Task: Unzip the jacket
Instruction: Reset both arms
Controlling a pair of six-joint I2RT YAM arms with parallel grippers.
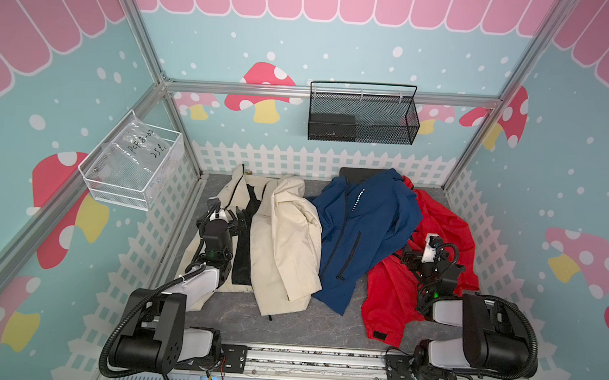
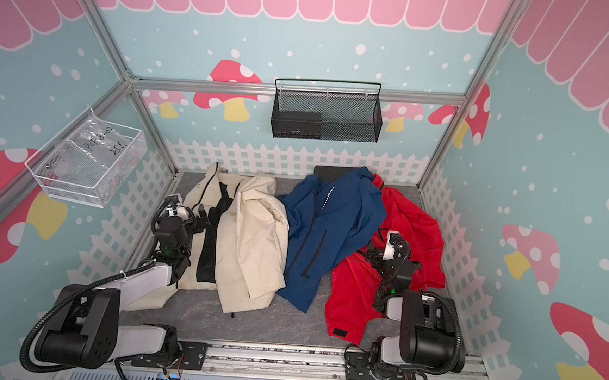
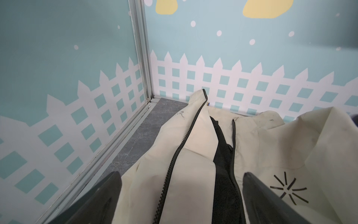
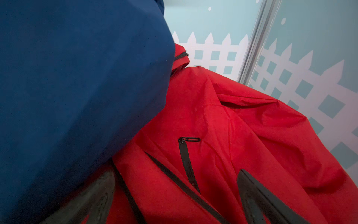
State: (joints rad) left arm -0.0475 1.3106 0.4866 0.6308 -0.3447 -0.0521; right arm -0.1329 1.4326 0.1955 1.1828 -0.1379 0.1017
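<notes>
cream jacket (image 1: 284,241): lies front-to-back, collar at back wall (image 1: 342,47)
left gripper (image 3: 181,174): your jaws apart — over its parted zipper (image 3: 174,161)
right gripper (image 4: 175,172): apart, over red jacket (image 4: 251,126)
room: table (image 1: 322,328) front

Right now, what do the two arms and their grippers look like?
The left arm and right arm are alike: white links between bulky black joint housings, a black ribbed hose looping alongside, and a small green light near the wrist. The left gripper and right gripper each have two dark, tapering fingers.
</notes>
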